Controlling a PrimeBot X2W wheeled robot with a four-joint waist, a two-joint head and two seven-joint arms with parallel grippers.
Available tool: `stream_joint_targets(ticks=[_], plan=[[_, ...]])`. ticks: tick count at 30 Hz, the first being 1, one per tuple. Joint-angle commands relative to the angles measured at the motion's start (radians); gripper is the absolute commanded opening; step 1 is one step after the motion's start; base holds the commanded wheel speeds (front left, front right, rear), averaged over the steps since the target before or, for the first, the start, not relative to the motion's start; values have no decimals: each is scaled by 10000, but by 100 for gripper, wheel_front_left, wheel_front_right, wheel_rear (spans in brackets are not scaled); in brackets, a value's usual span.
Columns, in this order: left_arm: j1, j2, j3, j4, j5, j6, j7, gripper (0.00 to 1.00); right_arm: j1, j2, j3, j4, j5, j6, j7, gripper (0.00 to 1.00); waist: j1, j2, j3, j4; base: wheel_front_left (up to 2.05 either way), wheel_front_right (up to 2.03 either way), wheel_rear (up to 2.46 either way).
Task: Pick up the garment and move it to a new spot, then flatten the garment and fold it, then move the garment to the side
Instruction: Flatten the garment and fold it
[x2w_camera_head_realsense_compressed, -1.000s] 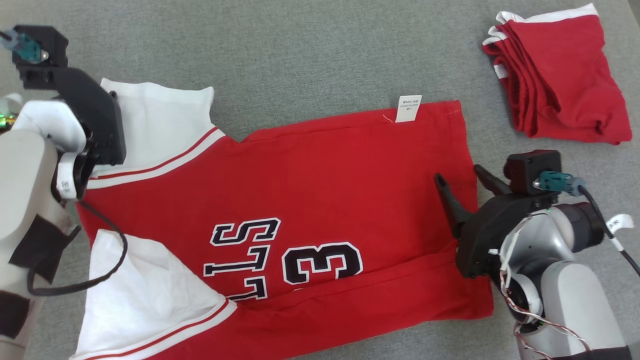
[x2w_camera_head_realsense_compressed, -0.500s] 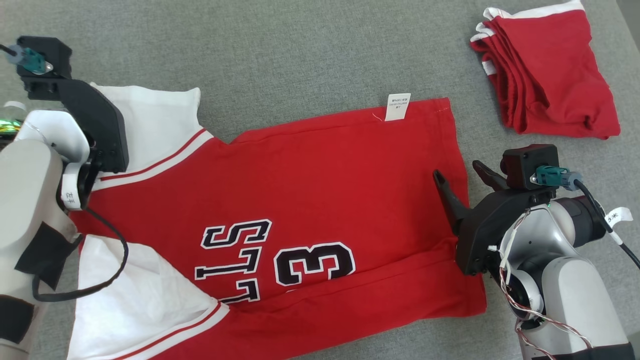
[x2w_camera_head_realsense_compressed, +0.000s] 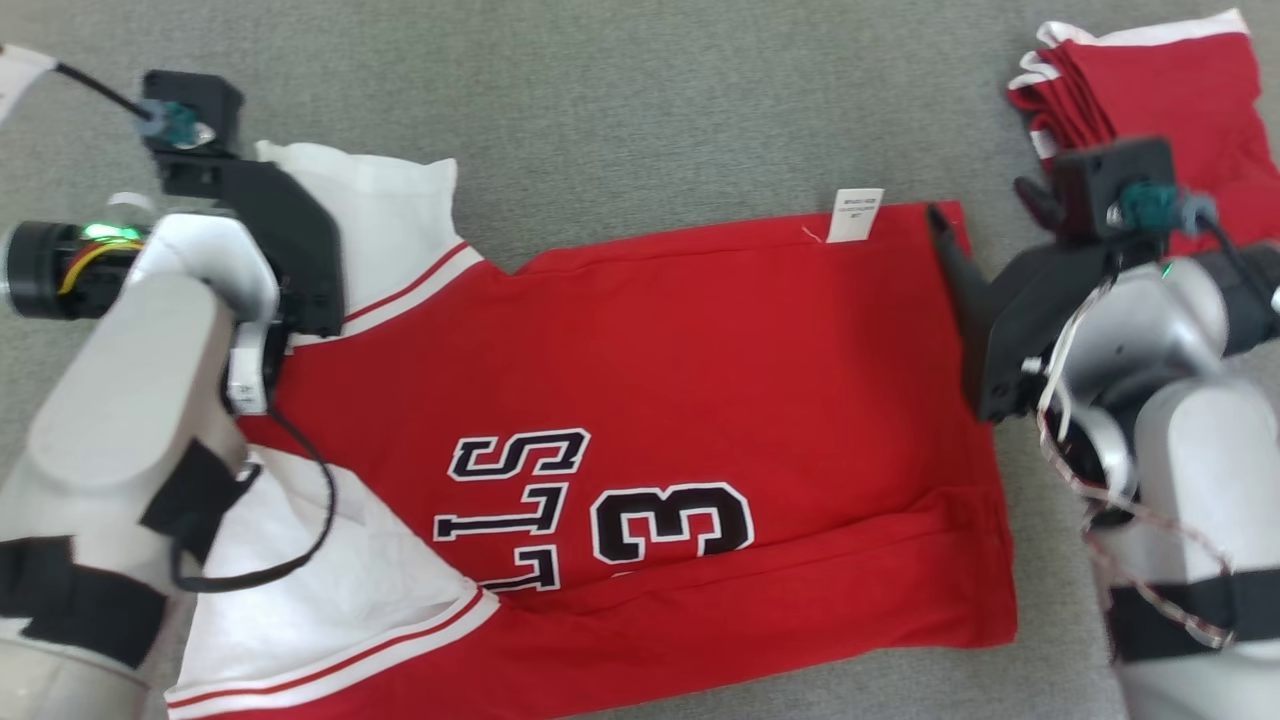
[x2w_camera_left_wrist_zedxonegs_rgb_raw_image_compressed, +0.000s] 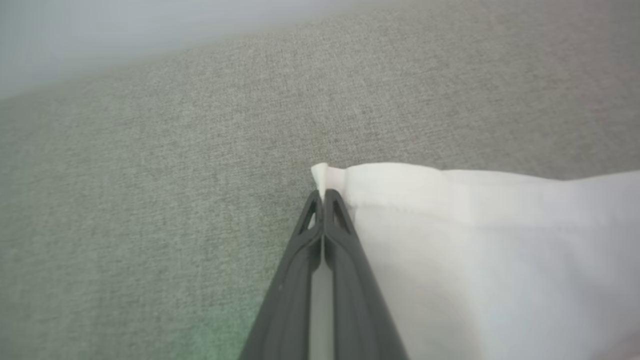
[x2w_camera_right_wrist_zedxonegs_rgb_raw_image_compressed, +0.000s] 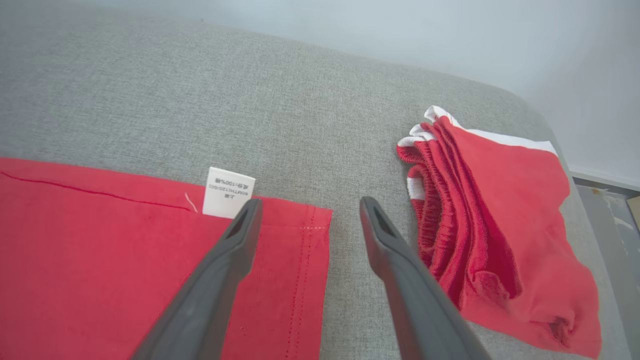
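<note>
The garment (x2w_camera_head_realsense_compressed: 650, 380) is a red jersey with white sleeves and black lettering, spread flat on the grey surface. My left gripper (x2w_camera_left_wrist_zedxonegs_rgb_raw_image_compressed: 323, 194) is shut on the far corner of the white sleeve (x2w_camera_left_wrist_zedxonegs_rgb_raw_image_compressed: 475, 240). In the head view its black body (x2w_camera_head_realsense_compressed: 290, 240) sits over that sleeve (x2w_camera_head_realsense_compressed: 390, 210) and hides the fingers. My right gripper (x2w_camera_head_realsense_compressed: 985, 215) is open at the jersey's far right hem corner, close to the white label (x2w_camera_head_realsense_compressed: 858, 214). In the right wrist view, my right gripper (x2w_camera_right_wrist_zedxonegs_rgb_raw_image_compressed: 310, 202) has one finger over the red cloth by the label (x2w_camera_right_wrist_zedxonegs_rgb_raw_image_compressed: 227, 192) and the other over bare grey surface.
A folded pile of red shorts with white trim (x2w_camera_head_realsense_compressed: 1180, 100) lies at the far right, just beyond my right gripper; the pile (x2w_camera_right_wrist_zedxonegs_rgb_raw_image_compressed: 500, 215) is near the rounded edge of the grey surface (x2w_camera_right_wrist_zedxonegs_rgb_raw_image_compressed: 300, 90). Floor (x2w_camera_right_wrist_zedxonegs_rgb_raw_image_compressed: 605, 210) shows past that edge.
My left gripper has closed on the sleeve corner. My right gripper has moved along the hem from its middle to the far corner, still open. The head camera has shifted as well.
</note>
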Motion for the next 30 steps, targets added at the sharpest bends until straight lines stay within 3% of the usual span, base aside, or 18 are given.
stream_joint_targets(ticks=[1, 6, 12, 27, 28, 29, 30], plan=[[-32, -212, -80, 116, -36, -54, -113, 0, -297, -236, -55, 257, -149, 5, 191, 100, 0, 0, 61, 184, 0, 0, 0], [-201, -604, -152, 423, -126, -166, -416, 0, -1004, -1056, 294, 1063, -300, 5, 729, 100, 0, 0, 117, 436, 0, 0, 0], [-433, -957, -177, 865, -238, -339, -787, 0, -1371, -1962, 971, 1743, 286, 5, 1328, 100, 0, 0, 204, 638, 0, 0, 0], [-895, -1208, -292, 1600, -247, -616, -1250, 0, -1280, -2410, 1631, 2770, 946, 5, 828, 100, 0, 0, 441, 900, 0, 0, 0], [-913, -1220, -302, 1634, -248, -637, -1288, 0, -1281, -2422, 1664, 2869, 967, 5, 798, 51, 0, 0, 456, 920, 0, 0, 0], [-924, -1228, -317, 1663, -248, -659, -1309, 0, -1282, -2422, 1691, 2937, 966, 5, 761, 35, 0, 0, 467, 936, 0, 0, 0], [-936, -1238, -330, 1682, -251, -659, -1371, 0, -1287, -2407, 1711, 2997, 978, 5, 701, 0, 0, 0, 478, 947, 0, 0, 0]])
